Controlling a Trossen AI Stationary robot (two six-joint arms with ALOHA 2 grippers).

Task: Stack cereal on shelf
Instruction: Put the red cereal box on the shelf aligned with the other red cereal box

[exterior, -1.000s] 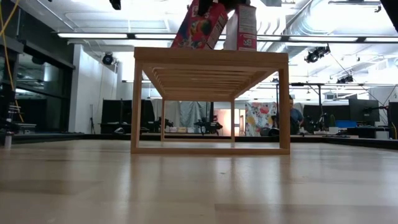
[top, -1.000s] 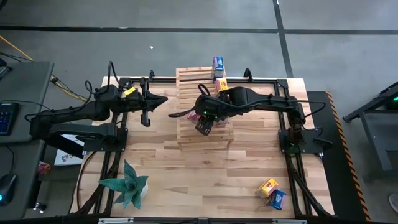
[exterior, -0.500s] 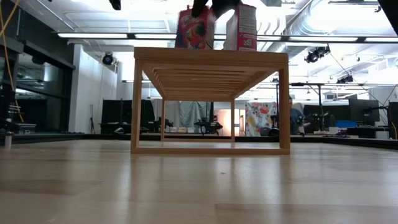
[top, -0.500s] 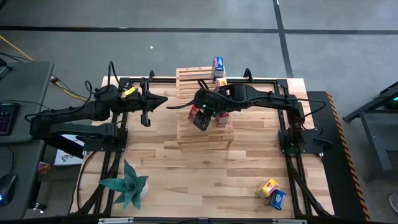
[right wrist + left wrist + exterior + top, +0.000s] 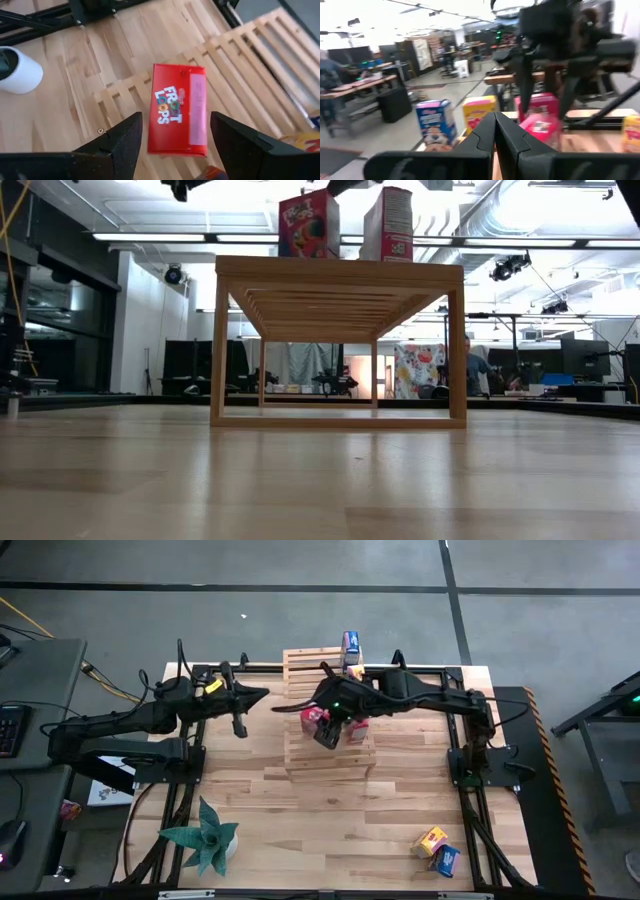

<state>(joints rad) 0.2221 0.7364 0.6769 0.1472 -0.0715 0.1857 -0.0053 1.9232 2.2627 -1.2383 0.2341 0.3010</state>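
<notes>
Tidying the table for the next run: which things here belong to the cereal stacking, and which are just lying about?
Job:
light-wood slatted shelf rack
two red cardboard cereal boxes on it
yellow and blue boxes at its far end
yellow and blue boxes near the table corner

Lying about:
teal plant

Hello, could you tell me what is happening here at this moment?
The right pincer hangs open just above a red cereal box standing on the wooden shelf, near another red box. The left pincer waits shut beside the shelf. Two boxes lie on the table's corner.
</notes>
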